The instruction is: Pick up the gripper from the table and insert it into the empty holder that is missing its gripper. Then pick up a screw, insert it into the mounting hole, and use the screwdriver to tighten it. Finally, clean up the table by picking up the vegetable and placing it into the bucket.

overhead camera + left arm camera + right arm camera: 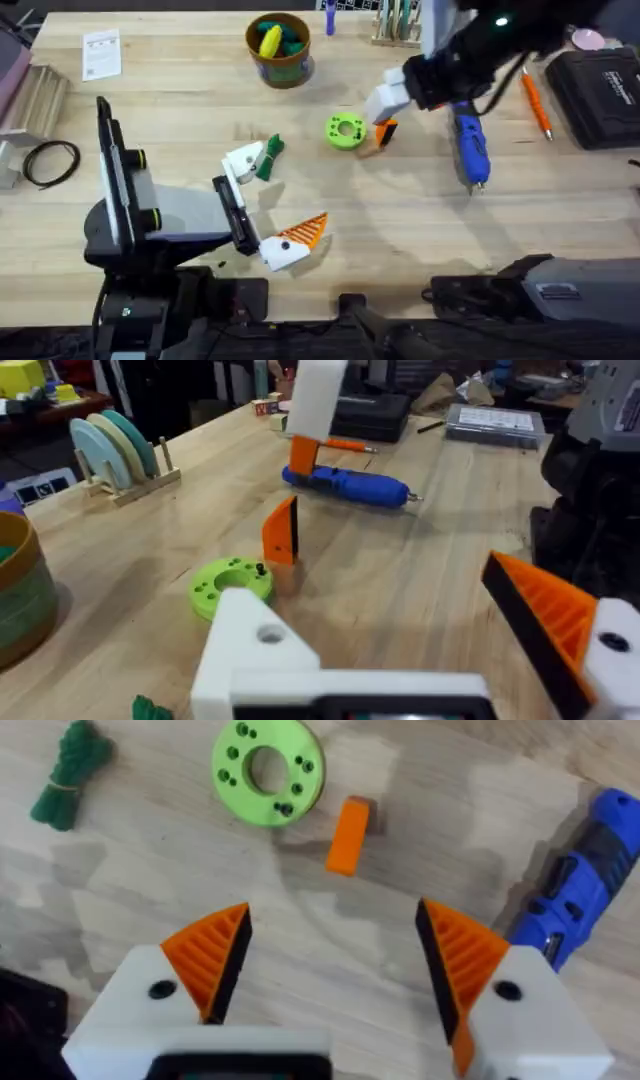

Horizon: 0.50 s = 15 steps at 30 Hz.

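The orange gripper (348,835) stands on the table beside the green disc (267,772); it also shows as the orange gripper (385,133) and the orange gripper (282,532). My right gripper (330,935) hovers open just above it, both orange pads in place. My left gripper (390,620) rests open near the table's front; one finger is the bare white empty holder (255,650), the other carries an orange pad (545,615). The blue screwdriver (470,145) lies right of the orange piece. The dark-green vegetable (270,158) lies near the empty holder (245,158). The bucket (280,48) stands at the back.
A small black screw-like piece (260,569) sits on the green disc (346,131). An orange pen (535,100) and a black case (600,95) lie at the right. A dish rack (115,455) stands at the back, a coiled cable (50,160) at the left.
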Motion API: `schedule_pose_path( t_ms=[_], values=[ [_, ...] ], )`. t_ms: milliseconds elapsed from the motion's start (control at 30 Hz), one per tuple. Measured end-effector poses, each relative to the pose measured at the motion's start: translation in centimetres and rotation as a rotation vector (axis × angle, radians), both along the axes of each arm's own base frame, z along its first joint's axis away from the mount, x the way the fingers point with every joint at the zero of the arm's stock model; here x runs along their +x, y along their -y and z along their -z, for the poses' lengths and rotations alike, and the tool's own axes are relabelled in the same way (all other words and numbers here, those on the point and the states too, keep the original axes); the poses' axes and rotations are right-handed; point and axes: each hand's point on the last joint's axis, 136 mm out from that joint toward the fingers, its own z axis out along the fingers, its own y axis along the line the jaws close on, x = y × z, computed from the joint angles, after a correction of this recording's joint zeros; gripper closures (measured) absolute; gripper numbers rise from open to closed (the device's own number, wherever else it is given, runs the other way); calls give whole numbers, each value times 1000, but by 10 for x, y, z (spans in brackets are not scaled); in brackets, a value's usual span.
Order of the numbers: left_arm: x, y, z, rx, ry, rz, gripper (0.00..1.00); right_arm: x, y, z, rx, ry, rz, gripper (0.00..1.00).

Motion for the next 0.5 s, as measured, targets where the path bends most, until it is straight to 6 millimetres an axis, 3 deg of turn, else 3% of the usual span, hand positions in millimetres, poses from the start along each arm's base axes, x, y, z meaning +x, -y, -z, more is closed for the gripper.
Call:
schedule_pose_path(
  t_ms=[500],
  values=[
    [0,0,0,0,0,0,16,20,5,61,-113,-123,122,10]
  ],
)
